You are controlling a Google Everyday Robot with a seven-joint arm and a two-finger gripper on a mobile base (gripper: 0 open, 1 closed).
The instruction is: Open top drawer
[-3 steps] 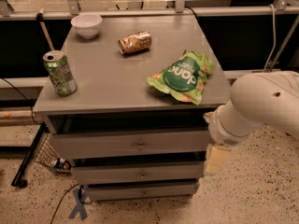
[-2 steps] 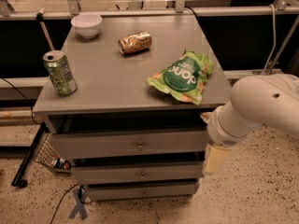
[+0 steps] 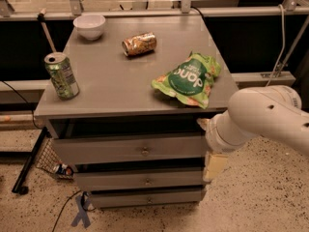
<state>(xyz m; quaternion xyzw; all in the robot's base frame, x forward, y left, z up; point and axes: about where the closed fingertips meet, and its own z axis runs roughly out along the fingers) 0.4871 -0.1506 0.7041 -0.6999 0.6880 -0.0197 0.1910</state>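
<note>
The wide grey top drawer (image 3: 96, 150), with its small round metal knob (image 3: 145, 151), sits at lower centre, just under the grey tabletop (image 3: 111, 88). My cream-tipped gripper (image 3: 215, 166) is at its right end; I cannot tell whether it is open or closed. A green crinkled snack bag (image 3: 189, 79) lies above it on the tabletop's right edge.

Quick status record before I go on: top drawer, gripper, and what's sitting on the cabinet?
top drawer: looks shut
knob: centred on the front, nothing touching it
gripper: off the drawers' right edge, about at the knob's height
cabinet top: white bowl, upright green can, tipped can, green snack bag at the front right edge
</note>
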